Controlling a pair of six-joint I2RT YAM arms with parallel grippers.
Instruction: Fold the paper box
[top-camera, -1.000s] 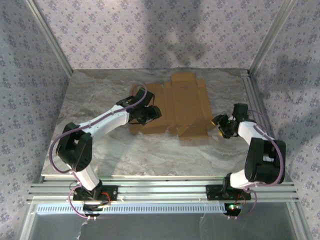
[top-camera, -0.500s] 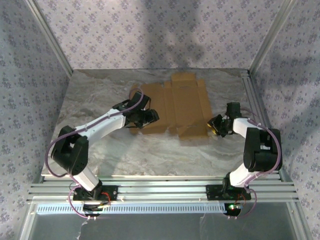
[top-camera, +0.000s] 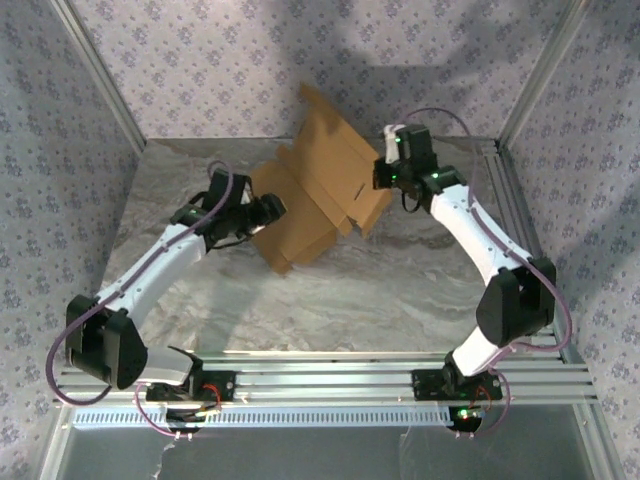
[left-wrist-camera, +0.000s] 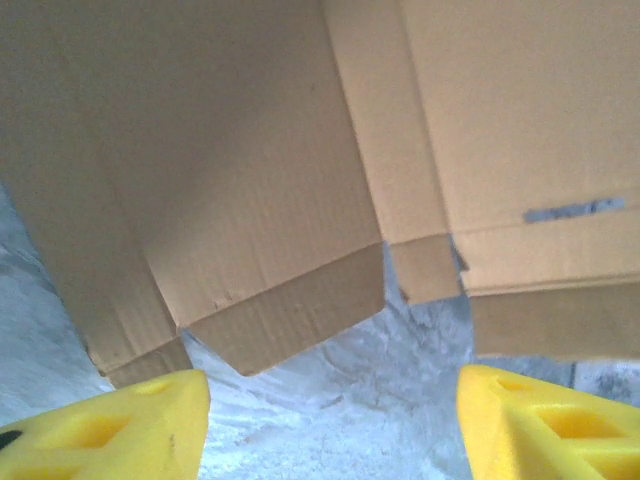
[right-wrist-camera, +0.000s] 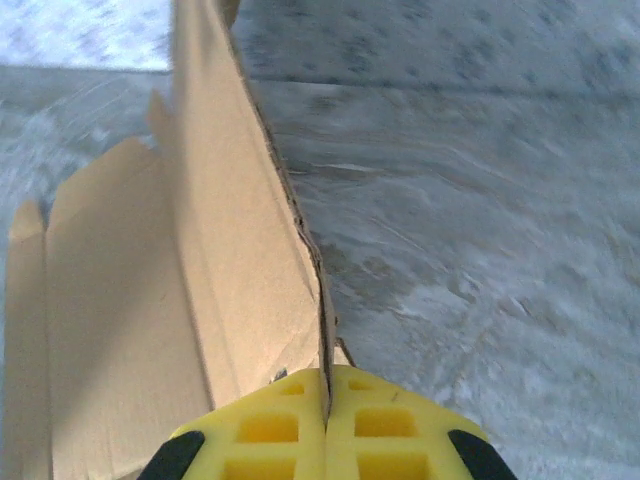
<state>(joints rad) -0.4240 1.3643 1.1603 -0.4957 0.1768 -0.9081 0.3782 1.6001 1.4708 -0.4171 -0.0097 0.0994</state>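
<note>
Since a second ago the paper box (top-camera: 320, 180) has come up off the table (top-camera: 400, 290). It lay flat then, and now it stands tilted, its 3 o'clock side raised and one corner poking up toward 12 o'clock against the back wall. Its 7 o'clock corner looks to be down on the marble. The right arm has swung from the 3 o'clock edge of the table up and across to the far side, and the left arm has pulled back toward 9 o'clock.

From overhead, the right gripper (top-camera: 384, 182) is at the box's 3 o'clock edge. Its own camera has the right gripper (right-wrist-camera: 325, 400) pinched tight on the thin edge of the cardboard (right-wrist-camera: 230, 250), which rises straight up from between the pads.

The left gripper (top-camera: 270, 208) sits just beside the box's 9 o'clock side, apart from it. In its wrist view its yellow fingers (left-wrist-camera: 110, 425) stand wide, with bare marble between them. The box (left-wrist-camera: 250, 150) slopes ahead of them, and its short end flaps hang toward the table.
</note>
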